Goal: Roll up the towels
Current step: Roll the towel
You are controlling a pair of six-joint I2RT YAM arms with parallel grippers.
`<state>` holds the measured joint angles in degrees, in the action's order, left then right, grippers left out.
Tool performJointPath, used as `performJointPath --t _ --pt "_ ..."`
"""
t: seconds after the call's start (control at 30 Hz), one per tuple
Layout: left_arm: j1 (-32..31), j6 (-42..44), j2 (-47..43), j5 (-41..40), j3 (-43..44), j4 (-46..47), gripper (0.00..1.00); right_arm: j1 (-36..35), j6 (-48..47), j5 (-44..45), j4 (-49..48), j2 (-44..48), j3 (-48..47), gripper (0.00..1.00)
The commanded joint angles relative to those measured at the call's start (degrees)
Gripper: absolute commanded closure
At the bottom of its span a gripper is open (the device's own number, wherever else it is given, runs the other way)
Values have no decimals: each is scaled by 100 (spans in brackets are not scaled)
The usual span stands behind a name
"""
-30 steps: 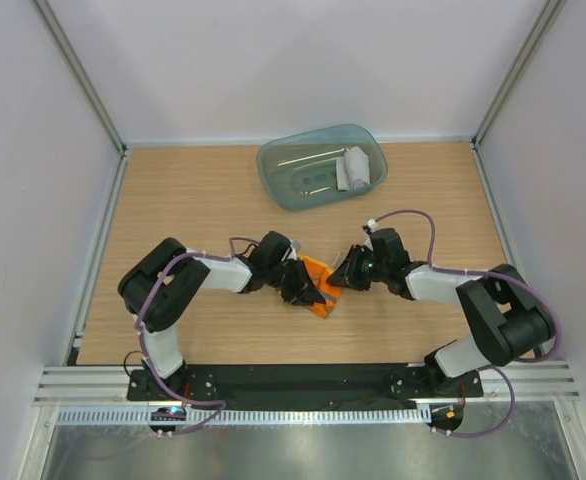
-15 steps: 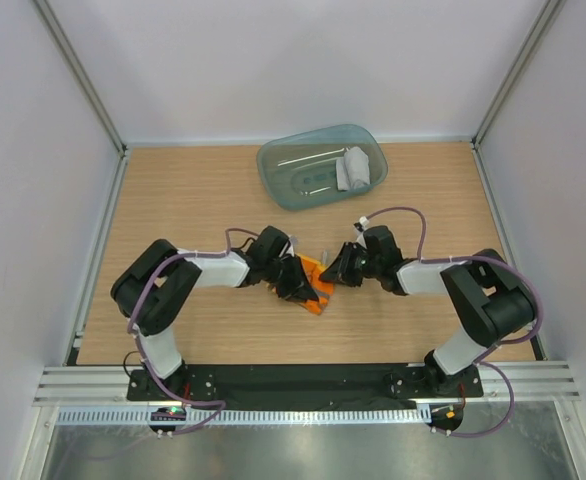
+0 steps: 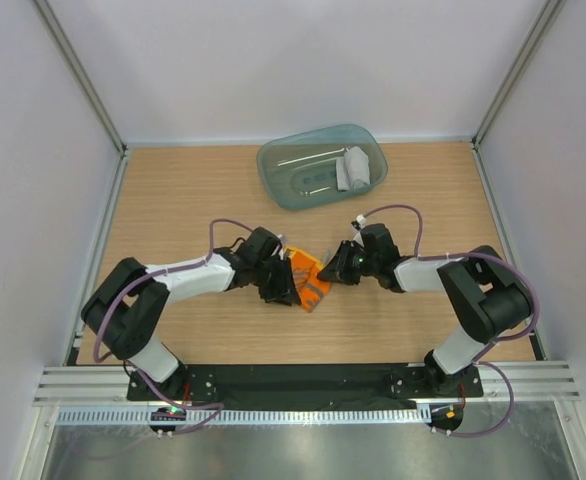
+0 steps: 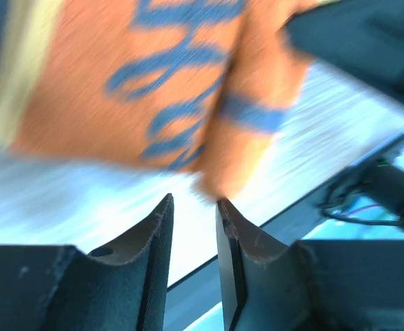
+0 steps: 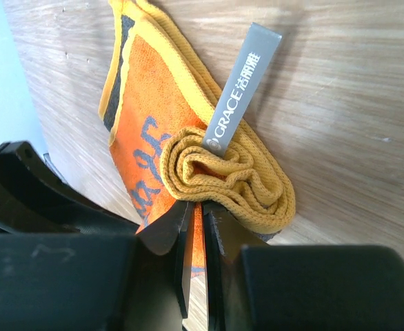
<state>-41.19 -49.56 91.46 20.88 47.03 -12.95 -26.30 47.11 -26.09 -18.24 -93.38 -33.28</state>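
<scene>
The yellow-orange towel (image 3: 310, 276) lies partly rolled on the wooden table between my two grippers. In the right wrist view its rolled yellow end (image 5: 229, 172) sits at the fingertips, with a grey label (image 5: 242, 89) sticking out. My right gripper (image 5: 196, 207) is shut on a flat orange layer of this towel; it also shows in the top view (image 3: 336, 270). My left gripper (image 4: 194, 201) is narrowly open and empty, its tips just short of the towel's blurred orange edge (image 4: 119, 89); in the top view it is at the towel's left side (image 3: 283, 285). The grey towel (image 3: 354, 168) lies rolled in the tray.
The translucent teal tray (image 3: 303, 170) stands at the back centre of the table. White walls and metal frame posts close in the left, right and far sides. The black base rail (image 3: 303, 382) runs along the near edge.
Both grippers and the yellow-orange towel have shifted a little to the left. The left arm has drawn back farther to the left.
</scene>
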Motion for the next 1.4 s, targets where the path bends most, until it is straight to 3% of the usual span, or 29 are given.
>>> performJointPath --t 0.0,0.07,0.17,0.23,0.4,0.57,0.9,1.37 --pt "-12 587 -478 -663 -44 -1156 68 64 -369 868 514 -242 -3 83" --pt "-38 693 -690 -1084 69 -1637 68 73 -378 851 550 -259 -47 83" --pt "-266 843 -1077 -2469 385 -2368 68 64 -396 825 593 -242 -91 83" --pt "-581 895 -1366 -2843 561 -2545 68 55 -405 825 637 -224 -91 83" --pt "-1592 1246 -1605 -3582 1071 -1977 66 38 -440 842 699 -154 -91 83" --pt "-2217 1852 -949 -3530 1361 -1141 64 -6 -440 842 752 -163 -135 83" --pt "-2297 2249 538 -3415 1705 -401 62 -33 -475 833 813 -224 -188 83" --pt "-2297 2310 312 -4180 1134 -269 60 -33 -510 772 743 -488 -241 83"
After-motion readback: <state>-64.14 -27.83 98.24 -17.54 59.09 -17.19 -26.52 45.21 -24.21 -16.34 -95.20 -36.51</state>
